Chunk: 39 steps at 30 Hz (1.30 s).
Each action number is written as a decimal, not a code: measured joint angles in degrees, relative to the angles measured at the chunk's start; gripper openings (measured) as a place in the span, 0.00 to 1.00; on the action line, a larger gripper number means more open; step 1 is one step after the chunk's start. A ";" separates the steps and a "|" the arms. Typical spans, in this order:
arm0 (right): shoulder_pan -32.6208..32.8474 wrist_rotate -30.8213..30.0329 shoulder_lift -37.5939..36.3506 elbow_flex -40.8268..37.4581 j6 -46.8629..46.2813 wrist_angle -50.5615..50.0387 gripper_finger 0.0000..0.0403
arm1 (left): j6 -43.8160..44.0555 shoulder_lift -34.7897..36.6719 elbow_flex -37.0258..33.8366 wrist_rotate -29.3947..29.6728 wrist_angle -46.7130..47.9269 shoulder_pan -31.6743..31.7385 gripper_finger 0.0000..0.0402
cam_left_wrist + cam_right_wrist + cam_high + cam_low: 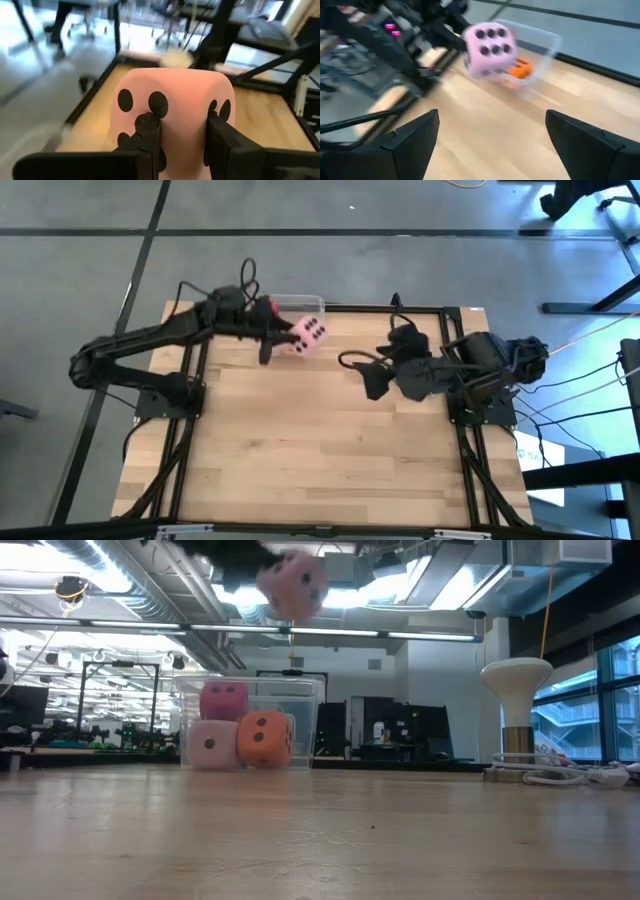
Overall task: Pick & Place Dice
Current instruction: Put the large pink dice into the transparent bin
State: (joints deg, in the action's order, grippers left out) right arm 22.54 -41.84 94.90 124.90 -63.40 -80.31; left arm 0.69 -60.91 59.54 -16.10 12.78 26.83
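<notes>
L gripper (182, 132) is clamped on a pale pink die (175, 107) w/ dark pips, one finger (147, 132) pressed on the face w/ two big pips up top, the other on the adjoining side. Die is held up in the air: low view shows it (292, 585) high above the table, under the dark arm. From the high view it (307, 334) hangs over the far-left part of the wooden table (320, 440), just beside the clear plastic tub (300, 305) at the far edge. R wrist view shows the six-pip face (490, 47) turned toward that camera, tub (540, 45) just behind it.

Inside the tub, low view: a pale pink die (212, 745) and an orange die (265, 738) sit side by side on the bottom, touching, w/ a deeper pink die (224, 700) stacked on the pale one. The orange die (520, 67) also shows through the tub wall in the R wrist view.

R gripper (490, 135) is spread wide, nothing between the fingers, over the table's far-right part near the R arm's base (480, 370), well apart from the held die and pointed toward it.

Far right on the table in the low view: a white mushroom-shaped object (517, 710) w/ cables by its foot.
</notes>
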 joint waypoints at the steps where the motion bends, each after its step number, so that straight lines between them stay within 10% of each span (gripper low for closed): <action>1: 0.61 -0.73 0.00 0.00 -1.82 -2.58 0.90 | 0.25 -0.20 -0.01 -2.22 1.67 2.80 0.21; 13: 6.91 -1.03 -1.56 -11.46 -12.77 -9.73 0.86 | -6.92 -9.44 -0.01 -15.66 5.10 20.06 0.21; 39: 9.99 -1.87 -2.47 -21.38 -24.43 -8.98 0.70 | -24.90 -21.11 3.69 -2.29 8.64 16.18 0.19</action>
State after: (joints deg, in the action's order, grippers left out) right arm 32.53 -43.70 92.42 103.53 -87.83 -89.30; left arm -24.21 -82.02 63.23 -18.39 21.42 43.01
